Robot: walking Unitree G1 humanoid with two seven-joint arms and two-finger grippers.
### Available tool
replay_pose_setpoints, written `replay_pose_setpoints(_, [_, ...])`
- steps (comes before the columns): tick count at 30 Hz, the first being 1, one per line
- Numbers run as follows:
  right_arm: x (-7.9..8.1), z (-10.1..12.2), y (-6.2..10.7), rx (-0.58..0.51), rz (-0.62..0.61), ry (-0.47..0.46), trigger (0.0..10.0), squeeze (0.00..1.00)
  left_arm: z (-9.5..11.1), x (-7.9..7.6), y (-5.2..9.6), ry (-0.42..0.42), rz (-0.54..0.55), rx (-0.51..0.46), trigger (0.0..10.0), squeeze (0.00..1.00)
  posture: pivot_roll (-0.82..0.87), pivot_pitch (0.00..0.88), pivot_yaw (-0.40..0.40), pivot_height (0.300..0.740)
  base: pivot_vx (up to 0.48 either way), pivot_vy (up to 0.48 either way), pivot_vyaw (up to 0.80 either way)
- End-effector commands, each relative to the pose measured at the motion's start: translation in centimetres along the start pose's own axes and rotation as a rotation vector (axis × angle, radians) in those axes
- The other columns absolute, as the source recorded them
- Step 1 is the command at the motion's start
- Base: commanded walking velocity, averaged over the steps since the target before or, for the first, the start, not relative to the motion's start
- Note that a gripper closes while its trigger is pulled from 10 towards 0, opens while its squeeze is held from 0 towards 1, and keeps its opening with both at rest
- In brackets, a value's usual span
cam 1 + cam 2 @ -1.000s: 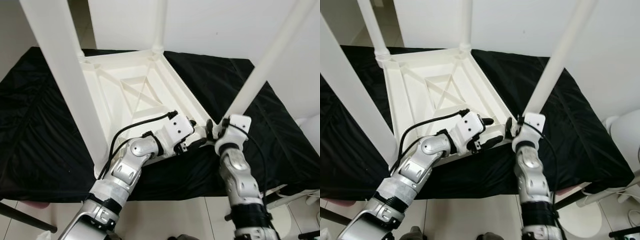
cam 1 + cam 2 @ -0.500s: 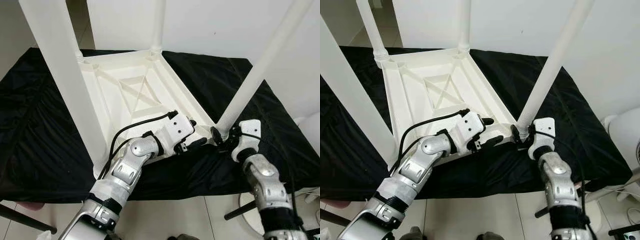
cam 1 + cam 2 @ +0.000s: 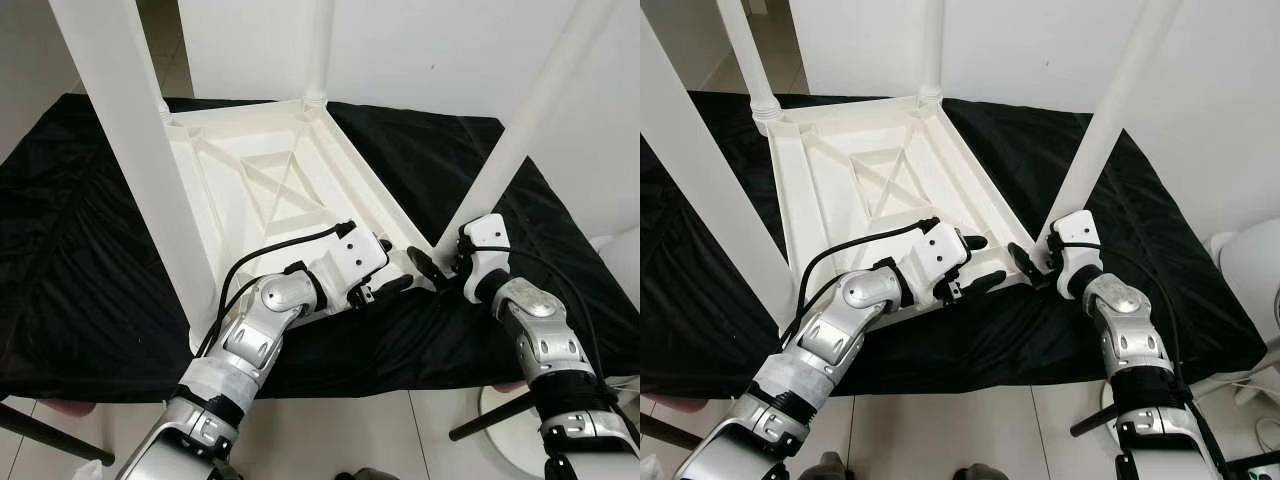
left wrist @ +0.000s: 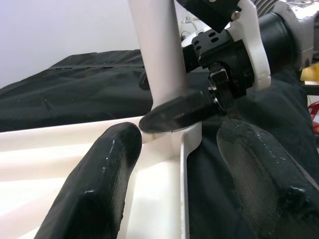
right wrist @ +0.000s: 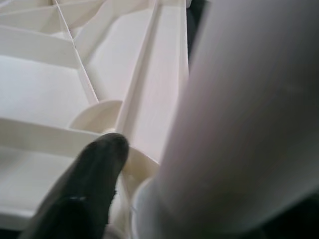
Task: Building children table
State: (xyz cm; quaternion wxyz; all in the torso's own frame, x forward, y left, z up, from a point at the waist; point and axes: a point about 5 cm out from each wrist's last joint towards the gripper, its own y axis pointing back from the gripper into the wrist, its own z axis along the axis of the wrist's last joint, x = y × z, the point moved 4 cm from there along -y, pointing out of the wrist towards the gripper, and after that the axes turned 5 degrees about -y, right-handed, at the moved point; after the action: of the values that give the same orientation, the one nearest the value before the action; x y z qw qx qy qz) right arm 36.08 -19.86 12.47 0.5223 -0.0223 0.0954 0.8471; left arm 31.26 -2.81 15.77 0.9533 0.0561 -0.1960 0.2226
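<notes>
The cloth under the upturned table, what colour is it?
Plain black, no pattern; the cloth shows best in the left eye view, spread beneath the white table.

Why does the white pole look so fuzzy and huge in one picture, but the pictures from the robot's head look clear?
In the right wrist view the table leg is pressed close to the camera, so it blurs; the black finger there is soft too. In the left wrist view the near fingers blur, but the leg's base is sharper. The eye views are sharp and evenly lit, and the black cloth stays dark.
</notes>
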Motion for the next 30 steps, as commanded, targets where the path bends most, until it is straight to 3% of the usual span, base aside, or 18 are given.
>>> replay_pose_setpoints(1, [1.0,-1.8,0.0,0.070,0.058,-0.012,0.0,0.00,0.3,0.4,0.0,-0.019,0.034,-0.006,10.0,0.00,0.06,0.000,-0.079,0.740,0.000,0.000,0.00])
replay_pose_setpoints(11, [0.5,-2.7,0.7,0.083,0.052,-0.038,0.0,0.00,0.4,0.3,0.0,-0.020,0.026,-0.007,10.0,0.00,0.05,0.000,-0.069,0.740,0.000,0.000,0.00])
replay_pose_setpoints(12, [0.1,-2.6,0.8,0.075,0.020,-0.045,0.9,0.00,0.4,0.3,-0.1,-0.021,0.024,-0.007,10.0,0.00,0.05,0.000,-0.064,0.740,0.000,0.000,0.00])
replay_pose_setpoints(16, [-0.3,-2.6,0.8,0.070,-0.001,-0.049,0.9,0.00,0.4,0.4,-0.1,-0.022,0.023,-0.007,10.0,0.00,0.05,0.000,-0.064,0.740,0.000,0.000,0.00])
replay_pose_setpoints(17, [-0.5,-2.4,0.8,0.060,-0.019,-0.061,10.0,0.00,0.4,0.4,-0.1,-0.022,0.021,-0.008,10.0,0.00,0.04,0.000,-0.063,0.740,0.000,0.000,0.00])
replay_pose_setpoints(22, [-1.6,-1.5,0.8,0.017,-0.213,-0.127,10.0,0.00,0.4,0.2,0.0,-0.019,0.017,-0.007,10.0,0.00,0.04,0.000,-0.065,0.740,0.000,0.000,0.00])
replay_pose_setpoints(30, [-0.8,-0.5,0.4,-0.039,-0.430,-0.203,10.0,0.00,0.4,0.1,0.0,-0.013,0.016,-0.009,10.0,0.00,0.04,0.000,-0.064,0.740,0.000,0.000,0.00])
